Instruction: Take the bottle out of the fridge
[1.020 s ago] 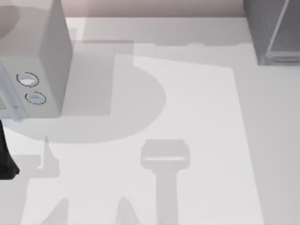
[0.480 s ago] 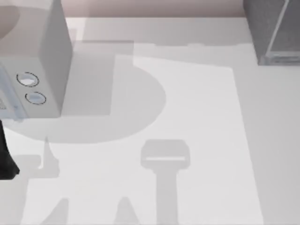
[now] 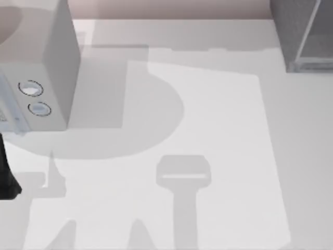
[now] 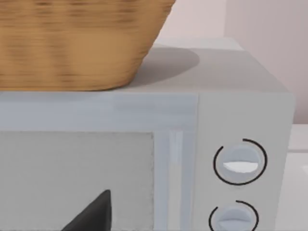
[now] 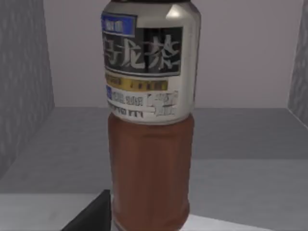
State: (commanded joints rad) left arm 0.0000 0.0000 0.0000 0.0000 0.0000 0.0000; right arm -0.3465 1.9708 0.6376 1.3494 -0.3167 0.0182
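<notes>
The bottle (image 5: 150, 120) stands upright inside the fridge (image 5: 24, 96), close in front of my right wrist camera. It has a brown lower body and a white and dark printed label. The fridge's dark grey speckled walls rise on both sides of it. My right gripper (image 5: 149, 222) is open at the bottle's base, with one dark finger (image 5: 91, 214) just beside the bottle's side. In the top view the fridge (image 3: 302, 36) stands at the table's far right corner. My left gripper (image 4: 149, 225) is open and parked facing the microwave.
A light grey microwave (image 3: 36, 78) with two black-ringed dials (image 4: 239, 162) stands at the table's left, with a wicker basket (image 4: 77, 43) on top of it. My left arm (image 3: 7, 179) shows as a dark shape at the left edge.
</notes>
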